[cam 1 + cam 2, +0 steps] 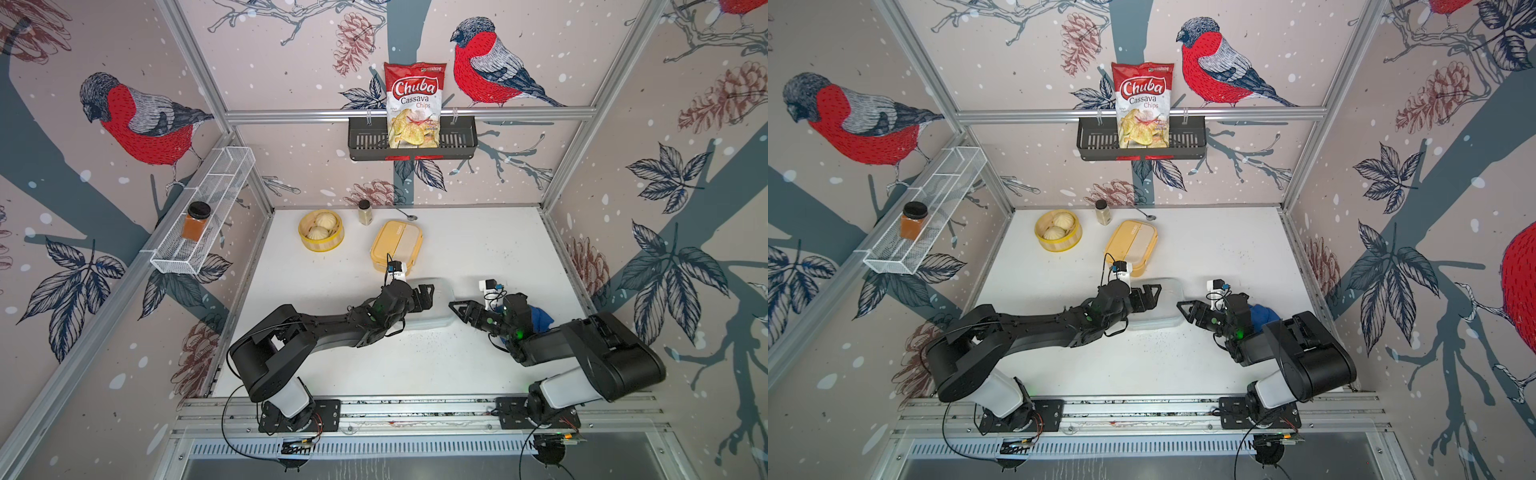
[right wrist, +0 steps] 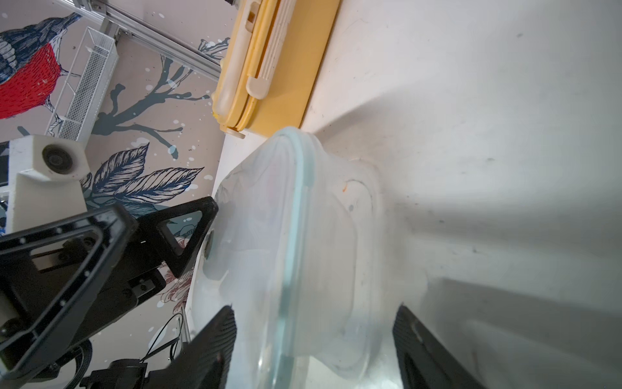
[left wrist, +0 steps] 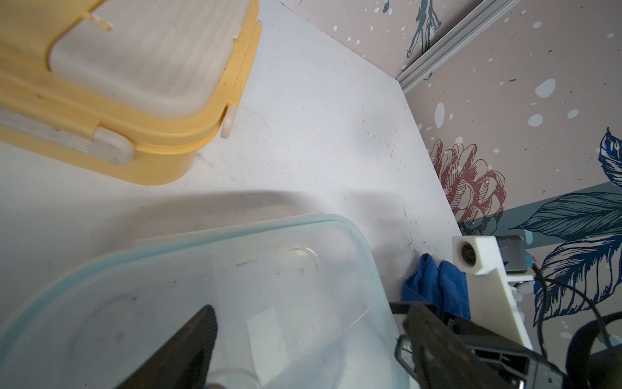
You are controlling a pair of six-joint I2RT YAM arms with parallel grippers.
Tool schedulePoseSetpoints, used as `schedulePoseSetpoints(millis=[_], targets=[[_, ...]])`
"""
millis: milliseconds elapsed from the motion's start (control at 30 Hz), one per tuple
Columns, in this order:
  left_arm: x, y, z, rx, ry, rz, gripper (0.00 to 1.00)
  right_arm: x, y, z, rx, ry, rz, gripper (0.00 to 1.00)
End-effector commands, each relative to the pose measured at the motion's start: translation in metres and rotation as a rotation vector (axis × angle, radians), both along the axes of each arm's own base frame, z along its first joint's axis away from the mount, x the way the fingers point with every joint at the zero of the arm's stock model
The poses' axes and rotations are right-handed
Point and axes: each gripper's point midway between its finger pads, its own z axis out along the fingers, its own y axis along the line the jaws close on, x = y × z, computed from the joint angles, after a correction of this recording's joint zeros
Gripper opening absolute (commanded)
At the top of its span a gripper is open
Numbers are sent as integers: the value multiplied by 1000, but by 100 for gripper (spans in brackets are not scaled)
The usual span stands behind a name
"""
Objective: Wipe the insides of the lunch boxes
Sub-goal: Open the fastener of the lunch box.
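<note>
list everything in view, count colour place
clear lunch box: 1, clear, greenish rim, table centre
yellow lunch box: 1, yellow, behind it
steamer basket: 1, yellow, table back
buns: 2, white, in steamer basket
spice bottle: 1, pale, table back
spoon: 1, metal, by back wall
cloth: 1, blue, table right
chips bag: 1, red-white, black wall basket
jar: 1, orange, white wire rack
left tool: 1, black, open over clear lunch box
right tool: 1, black, open at its end

In both top views the right arm (image 1: pixel 582 353) hides most of the blue cloth (image 1: pixel 542 321), and the left arm (image 1: pixel 332 324) covers one end of the clear lunch box (image 1: pixel 438 303). The left wrist view's edge cuts off the yellow lunch box (image 3: pixel 161 158).
</note>
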Motion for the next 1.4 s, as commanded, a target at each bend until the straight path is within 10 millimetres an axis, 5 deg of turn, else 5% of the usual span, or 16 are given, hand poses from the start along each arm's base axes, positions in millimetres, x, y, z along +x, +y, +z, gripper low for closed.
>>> schedulePoseSetpoints(millis=[0, 567, 1000, 1367], targets=[[-23, 19, -51, 146, 160, -18, 89, 2, 7, 16, 94, -29, 26, 72], [-23, 22, -60, 180, 146, -26, 89, 10, 11, 36, 350, -39, 58, 59], [-19, 19, -65, 205, 117, -44, 89, 16, 17, 42, 366, -59, 104, 54], [-19, 20, -74, 220, 107, -55, 88, 13, 19, 49, 385, -54, 135, 31]])
